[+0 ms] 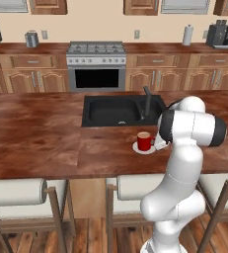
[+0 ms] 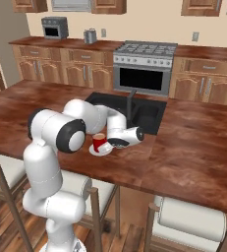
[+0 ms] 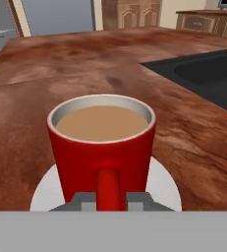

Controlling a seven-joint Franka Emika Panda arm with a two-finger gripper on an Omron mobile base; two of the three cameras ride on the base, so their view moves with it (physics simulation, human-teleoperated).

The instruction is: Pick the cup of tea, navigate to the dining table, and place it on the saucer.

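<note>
we see the cup of tea (image 3: 101, 147) upright on the saucer (image 3: 161, 187), on the counter (image 1: 36, 133) near its front edge, just in front of the sink (image 1: 118, 109). claw (image 3: 106, 201) sits low at the cup's handle (image 3: 106, 189), fingers close either side of it, looks closed on the handle. cup lies straight ahead of the claw, so release and backing straight off looks next

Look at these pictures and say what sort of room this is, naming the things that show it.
A home kitchen, computer-rendered. A stove stands among wooden cabinets on the far wall, a black sink is set into a long wooden counter, and a cup of tea sits on a saucer there.
</note>
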